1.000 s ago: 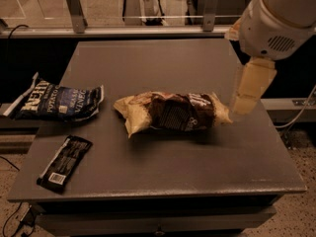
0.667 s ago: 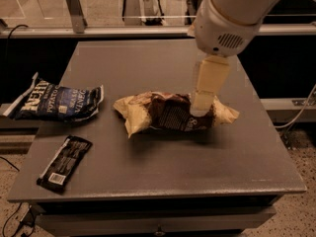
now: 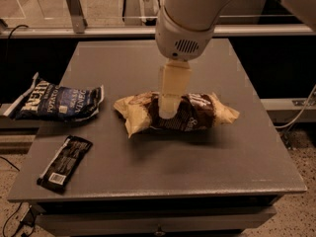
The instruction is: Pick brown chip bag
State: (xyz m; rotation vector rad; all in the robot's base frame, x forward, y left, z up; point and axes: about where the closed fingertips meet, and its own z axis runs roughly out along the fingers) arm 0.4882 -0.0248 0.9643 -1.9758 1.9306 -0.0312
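1. Tool (image 3: 167, 110): pale cream, hangs straight down from the big round white arm housing (image 3: 187, 21), approx. over the middle of the tabletop (image 3: 148, 177). Its lower end shows in front of the bag's centre-left, about where the tan end meets the dark panel.
2. Tool state: can't tell whether it's released, clenched or grasping from this angle. The tip overlaps the bag in view, but actual contact can't be confirmed.
3. Brown chip bag (image 3: 197, 113): lies near the tabletop centre, long axis left–right. Dark brown middle panel w/ white print, tan-yellow crinkled ends. The left end flares wide and droops toward the front edge; the right end is narrower. Biggest pkg in view. It rests on the surface w/ a shadow along its near side.
4. Dark blue chip bag (image 3: 57, 102): at the left side, white lettering, sticking out past the tabletop's left edge. Well apart from the brown one.
5. Black wrapper (image 3: 65, 163): small, flat, front-left area, lying diagonally, barcode label at its near end. Apart from both bags.
6. Surroundings: grey tabletop w/ a drawer front (image 3: 158, 223) below, a metal post (image 3: 75, 6) behind at left, a cable (image 3: 302, 113) at far right.
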